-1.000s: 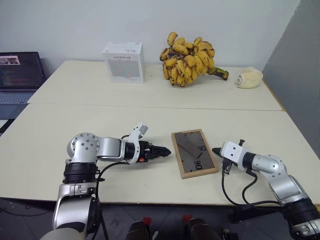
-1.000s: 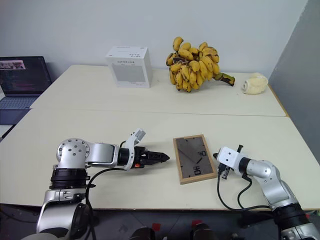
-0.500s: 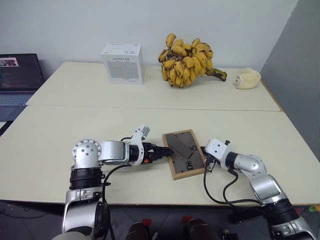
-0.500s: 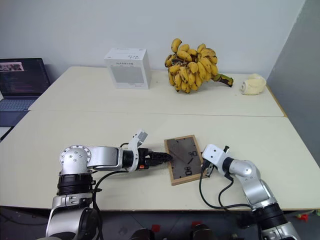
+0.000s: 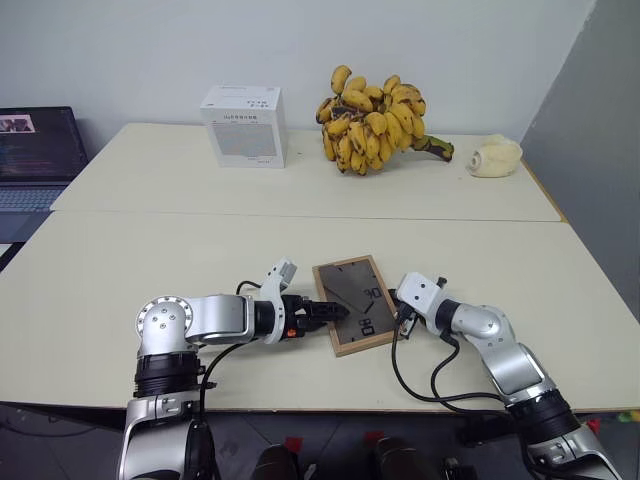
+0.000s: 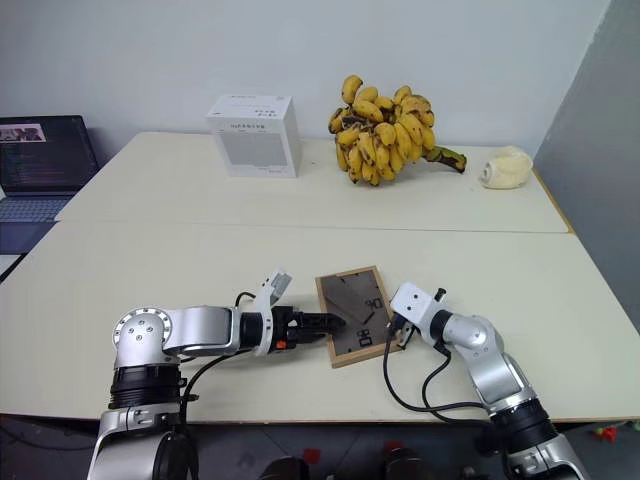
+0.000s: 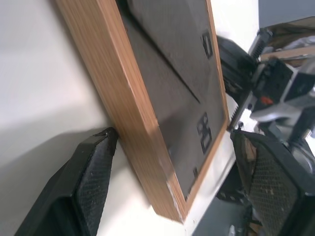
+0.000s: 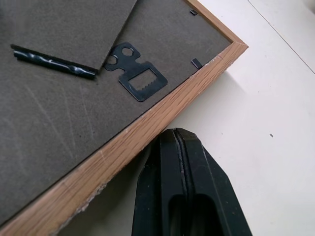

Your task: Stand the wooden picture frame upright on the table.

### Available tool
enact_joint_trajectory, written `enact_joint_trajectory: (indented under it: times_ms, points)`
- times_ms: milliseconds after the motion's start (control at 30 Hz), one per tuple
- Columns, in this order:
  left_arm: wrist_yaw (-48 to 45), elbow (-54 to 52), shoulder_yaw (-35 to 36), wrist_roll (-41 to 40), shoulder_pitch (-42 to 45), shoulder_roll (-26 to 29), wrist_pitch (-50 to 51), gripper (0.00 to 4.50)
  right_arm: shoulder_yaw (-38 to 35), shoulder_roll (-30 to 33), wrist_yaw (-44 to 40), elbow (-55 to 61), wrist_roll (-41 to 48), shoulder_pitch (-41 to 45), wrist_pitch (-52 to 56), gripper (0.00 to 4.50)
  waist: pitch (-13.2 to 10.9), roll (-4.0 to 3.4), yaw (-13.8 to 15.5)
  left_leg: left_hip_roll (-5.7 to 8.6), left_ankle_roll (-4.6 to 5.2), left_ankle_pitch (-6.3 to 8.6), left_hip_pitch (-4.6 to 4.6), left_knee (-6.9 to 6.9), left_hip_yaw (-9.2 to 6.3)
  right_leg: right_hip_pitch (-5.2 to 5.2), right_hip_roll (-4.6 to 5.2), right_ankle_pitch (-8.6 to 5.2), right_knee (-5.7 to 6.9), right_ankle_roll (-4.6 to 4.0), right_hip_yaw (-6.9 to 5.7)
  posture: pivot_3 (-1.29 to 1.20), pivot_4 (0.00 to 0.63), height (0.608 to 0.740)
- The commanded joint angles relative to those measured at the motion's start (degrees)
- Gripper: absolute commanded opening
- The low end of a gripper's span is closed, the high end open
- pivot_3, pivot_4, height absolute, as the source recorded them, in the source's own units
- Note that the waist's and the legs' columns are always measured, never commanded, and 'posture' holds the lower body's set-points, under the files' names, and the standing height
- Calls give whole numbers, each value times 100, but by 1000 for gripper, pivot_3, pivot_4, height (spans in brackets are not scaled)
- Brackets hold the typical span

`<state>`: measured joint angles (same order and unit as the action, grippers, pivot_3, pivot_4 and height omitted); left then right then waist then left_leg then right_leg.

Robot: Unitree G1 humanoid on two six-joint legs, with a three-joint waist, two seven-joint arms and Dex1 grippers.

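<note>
From the head I see the frame [image 5: 352,304] flat on the table [image 5: 150,260], back up, long axis running away from me. Left wrist view: my left gripper [image 7: 187,187], fingers spread, straddles its left edge. Right wrist view: my right gripper [image 8: 182,147], clenched and empty, touches its right edge.

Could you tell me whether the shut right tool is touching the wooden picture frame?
Touching. In the right wrist view, the closed right tool presses its tip against the light-wood edge of the wooden picture frame, with no table showing between them.
</note>
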<state>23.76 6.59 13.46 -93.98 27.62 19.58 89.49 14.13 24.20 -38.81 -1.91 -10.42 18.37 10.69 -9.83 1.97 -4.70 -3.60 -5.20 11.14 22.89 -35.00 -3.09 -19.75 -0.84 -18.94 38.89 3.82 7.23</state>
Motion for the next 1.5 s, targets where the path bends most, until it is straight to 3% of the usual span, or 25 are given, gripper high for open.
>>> enact_joint_trajectory:
  times_ms: [33, 367, 600, 800, 1233, 1333, 1500]
  points:
    - [575, 77, -454, -209, -248, 29, -288, 3930, 84, -76, -60, 68, 88, -32, 268, 0, 0, 0, 10, 0, 0, 0, 0, 0, 0, 0, 1, 0, 0, 0, 0, 0, 150, 740]
    - [1285, -70, -1178, -1354, -519, 537, -1231, 3930, 84, -199, -45, 401, 191, -53, 698, 0, 0, 0, 8, 1, -8, -4, -1, 10, 2, -22, 0, -5, -1, -7, 5, 0, 150, 740]
    - [1477, -216, -1634, -1809, -498, 714, -1769, 3930, 147, -643, 205, 406, 262, 140, 1021, 0, 0, 0, 9, 1, -12, -1, -1, 15, 2, -29, 0, -10, -1, -17, 5, 0, 150, 740]
    - [1376, -233, -1778, -1902, -449, 870, -1954, 3930, 187, -863, 366, 442, 244, 170, 1156, 0, -2, -2, 25, 1, -16, 1, 2, 16, 4, -45, 0, -13, -2, -21, 4, 0, 150, 740]
    - [1069, -83, -1904, -1902, -285, 1001, -2080, 3930, 0, -348, 263, 260, 349, 231, 987, 0, -4, -2, 149, 0, -27, 9, 7, 22, 4, -47, 1, -18, -24, -26, 3, 0, 150, 740]
    - [998, -111, -1878, -1902, -287, 974, -2104, 3556, 42, -412, 304, 205, 345, 299, 977, 0, -5, -2, 149, 1, -27, 9, 7, 22, 4, -47, 1, -18, -25, -26, 4, 0, 150, 740]
    - [876, -156, -1818, -1902, -264, 927, -2066, 2565, 83, -502, 338, 51, 341, 455, 922, 0, -17, -1, 152, 1, -28, 9, 15, 21, 5, -52, 2, -18, -27, -25, 4, 0, 150, 740]
